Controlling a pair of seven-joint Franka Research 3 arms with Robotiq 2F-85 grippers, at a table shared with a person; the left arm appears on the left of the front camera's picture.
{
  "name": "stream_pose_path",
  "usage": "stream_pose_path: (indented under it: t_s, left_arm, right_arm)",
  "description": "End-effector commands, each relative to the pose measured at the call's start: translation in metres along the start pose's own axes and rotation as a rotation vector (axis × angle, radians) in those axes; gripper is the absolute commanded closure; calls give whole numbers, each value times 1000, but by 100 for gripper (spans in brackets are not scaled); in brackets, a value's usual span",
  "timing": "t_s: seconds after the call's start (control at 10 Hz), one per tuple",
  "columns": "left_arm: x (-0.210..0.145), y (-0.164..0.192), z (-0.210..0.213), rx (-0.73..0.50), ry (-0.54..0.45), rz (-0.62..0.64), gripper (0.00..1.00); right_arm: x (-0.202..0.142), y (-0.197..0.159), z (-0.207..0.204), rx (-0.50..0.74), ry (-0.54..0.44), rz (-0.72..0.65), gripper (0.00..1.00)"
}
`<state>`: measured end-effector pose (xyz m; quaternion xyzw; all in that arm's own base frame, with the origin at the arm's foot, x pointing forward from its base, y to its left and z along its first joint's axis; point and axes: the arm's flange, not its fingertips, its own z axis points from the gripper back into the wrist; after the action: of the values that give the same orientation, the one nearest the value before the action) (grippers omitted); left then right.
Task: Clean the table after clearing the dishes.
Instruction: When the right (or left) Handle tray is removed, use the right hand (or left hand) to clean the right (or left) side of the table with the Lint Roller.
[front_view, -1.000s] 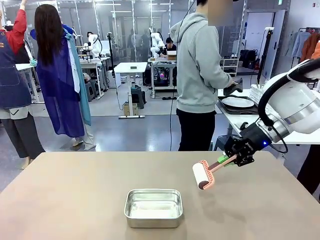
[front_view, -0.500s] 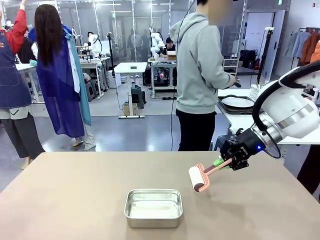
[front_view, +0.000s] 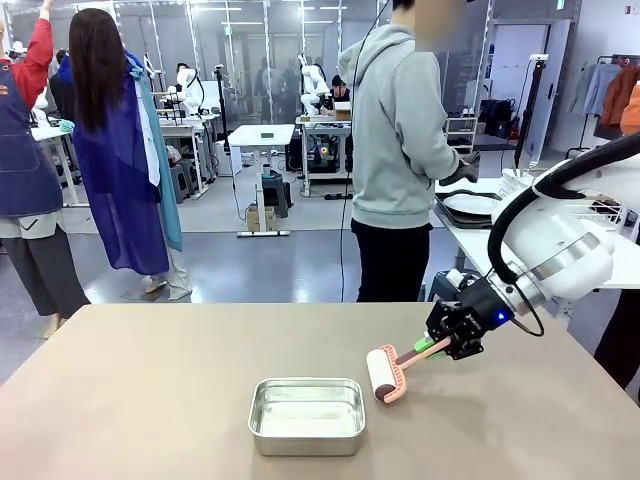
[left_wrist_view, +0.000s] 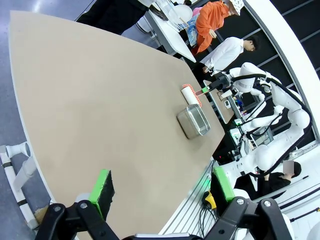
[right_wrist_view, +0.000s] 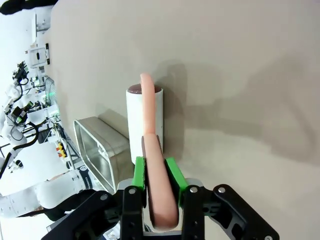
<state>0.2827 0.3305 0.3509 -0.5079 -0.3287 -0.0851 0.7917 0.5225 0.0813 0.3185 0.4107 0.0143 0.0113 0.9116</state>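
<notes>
On the brown tabletop (front_view: 150, 400), a shiny metal tin (front_view: 306, 415) sits near the middle front. Just right of it, a white roller (front_view: 381, 375) rests on the surface, its pink handle clamped in the right pincer (front_view: 432, 345). The left pincer (left_wrist_view: 162, 192) gapes wide, holding nothing. Behind, a person (front_view: 400, 150) stands by a tray with a plate (front_view: 470, 205) on a white table.

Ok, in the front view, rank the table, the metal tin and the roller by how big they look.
1. table, by far the largest
2. metal tin
3. roller, smallest, held by the right gripper
The tin sits slightly nearer the camera, but the order is clear.
</notes>
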Motion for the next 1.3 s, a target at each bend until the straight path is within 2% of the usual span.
stream_pose_path:
  t_s: [0.0, 0.3, 0.6, 0.7, 1.2]
  left_arm:
    - [-2, -6, 2, 2, 10, -4, 1]
    - [-2, -6, 2, 2, 10, -4, 1]
    - [-2, -6, 2, 2, 10, -4, 1]
    - [-2, -6, 2, 2, 10, -4, 1]
    - [-2, -6, 2, 2, 10, -4, 1]
  right_arm:
    - [-13, -24, 11, -96, -72, 33, 78]
    - [-27, -54, 54, -224, -159, 38, 78]
    - [-36, -72, 109, -280, -187, 12, 78]
    - [-39, -78, 126, -308, -169, -6, 78]
    - [-62, -61, 211, -504, -205, -25, 78]
